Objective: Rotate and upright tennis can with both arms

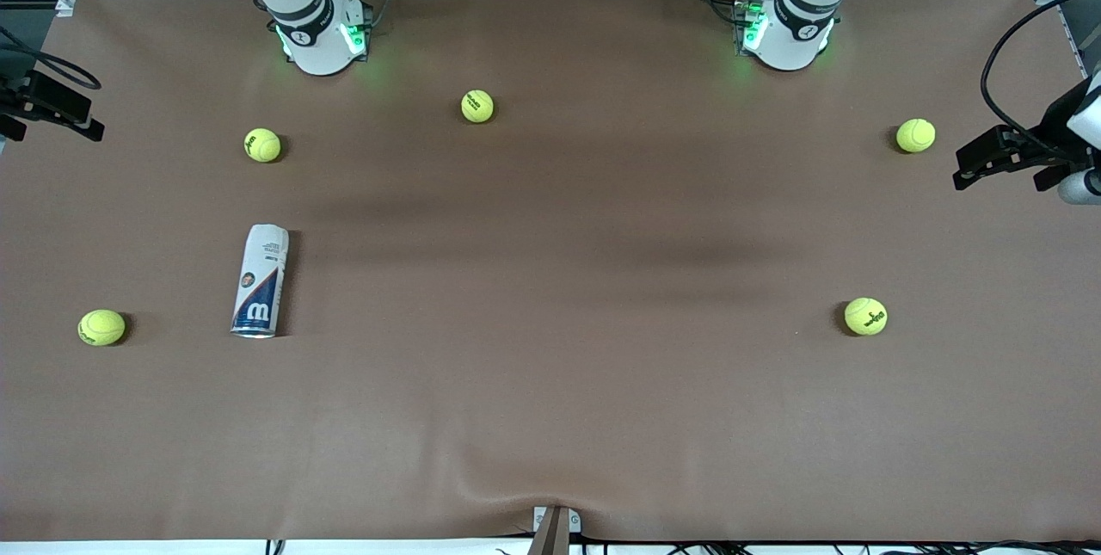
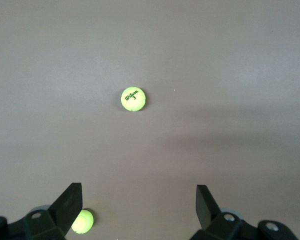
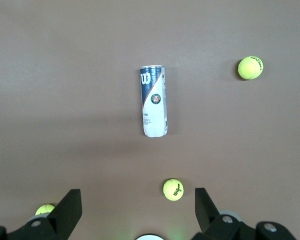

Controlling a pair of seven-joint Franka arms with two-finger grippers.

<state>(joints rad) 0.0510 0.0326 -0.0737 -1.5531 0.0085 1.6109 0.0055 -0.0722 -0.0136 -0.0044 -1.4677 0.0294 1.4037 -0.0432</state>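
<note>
Tennis can lies flat on its side on the brown table, toward the right arm's end, silver rim end pointing at the front cam, white end toward the robot bases; nothing touches it. In the right wrist view the can lies lengthwise w/ the "W" logo visible. Five yellow-green balls around: one farther from the front cam than the can, one beside the can's rim end nearer the table edge, one near the right arm's base, two at the left arm's end and. Right gripper is up high over the table near its own base, fingers spread wide, empty. Left gripper is high over the left arm's end, fingers also spread wide, empty, w/ a ball below. Both arms well apart from the can.
</note>
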